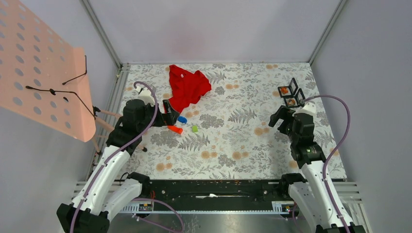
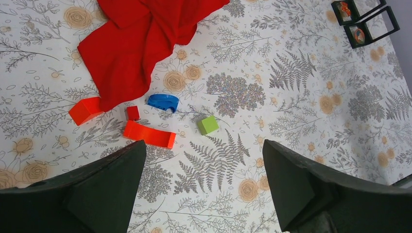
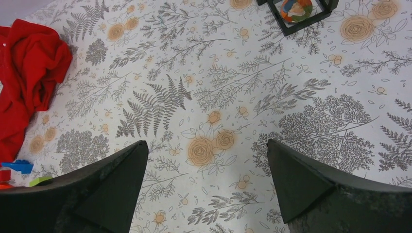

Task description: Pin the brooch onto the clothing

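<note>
The red shirt [image 1: 187, 87] lies crumpled on the floral tablecloth at the back, left of centre. It also shows in the left wrist view [image 2: 141, 43] and the right wrist view [image 3: 29, 73]. Two small black open frames [image 1: 290, 94] stand at the back right, each holding a small orange or multicoloured piece [image 3: 297, 9] that may be a brooch. They show in the left wrist view too [image 2: 362, 22]. My left gripper [image 1: 170, 114] is open and empty just in front of the shirt's near edge [image 2: 204, 150]. My right gripper [image 1: 279, 119] is open and empty, just in front of the frames [image 3: 206, 148].
Small blocks lie by the left gripper: a blue one [image 2: 163, 102], a green cube [image 2: 208, 124], a long red-orange one [image 2: 148, 134], a small red cube [image 2: 132, 113] and an orange block [image 2: 85, 110]. A pink pegboard [image 1: 43, 73] with black cords leans at the left.
</note>
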`<state>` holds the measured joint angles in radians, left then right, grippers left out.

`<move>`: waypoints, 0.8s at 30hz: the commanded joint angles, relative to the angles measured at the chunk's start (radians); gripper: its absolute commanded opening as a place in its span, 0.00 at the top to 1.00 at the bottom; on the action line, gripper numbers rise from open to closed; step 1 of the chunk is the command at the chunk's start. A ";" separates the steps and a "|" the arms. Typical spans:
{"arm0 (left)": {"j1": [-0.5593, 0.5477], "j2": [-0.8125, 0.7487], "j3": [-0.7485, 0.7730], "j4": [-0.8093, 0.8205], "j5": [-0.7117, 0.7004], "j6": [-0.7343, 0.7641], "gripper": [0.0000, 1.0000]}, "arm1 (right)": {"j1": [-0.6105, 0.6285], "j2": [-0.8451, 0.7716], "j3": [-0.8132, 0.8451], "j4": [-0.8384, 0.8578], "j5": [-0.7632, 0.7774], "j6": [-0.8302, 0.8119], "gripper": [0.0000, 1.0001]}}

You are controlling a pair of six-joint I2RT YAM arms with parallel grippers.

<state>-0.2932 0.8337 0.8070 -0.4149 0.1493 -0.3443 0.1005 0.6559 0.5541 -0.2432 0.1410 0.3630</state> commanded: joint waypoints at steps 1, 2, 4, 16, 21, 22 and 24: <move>0.007 0.010 0.047 0.014 -0.028 -0.065 0.01 | 0.005 0.011 0.019 0.093 0.015 -0.005 0.00; 0.006 0.010 0.034 0.026 -0.014 -0.106 0.01 | 0.004 0.008 0.011 0.104 0.011 -0.001 0.00; -0.012 0.010 0.001 0.079 0.021 -0.166 0.01 | 0.004 -0.004 -0.003 0.127 -0.001 0.001 0.00; -0.353 0.381 0.111 0.300 -0.226 -0.127 0.01 | 0.005 -0.052 -0.005 0.099 -0.054 -0.019 0.00; -0.309 0.610 0.280 0.233 -0.355 -0.094 0.03 | 0.004 -0.057 -0.006 0.093 -0.070 -0.024 0.00; -0.282 0.646 0.300 0.231 -0.331 -0.097 0.08 | 0.005 -0.056 -0.007 0.093 -0.071 -0.024 0.00; -0.223 0.700 0.303 0.273 -0.286 -0.125 0.16 | 0.005 -0.054 -0.009 0.093 -0.075 -0.024 0.00</move>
<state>-0.6125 1.4559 1.0298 -0.2218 -0.1200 -0.4641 0.1005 0.6064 0.5442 -0.1680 0.0853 0.3557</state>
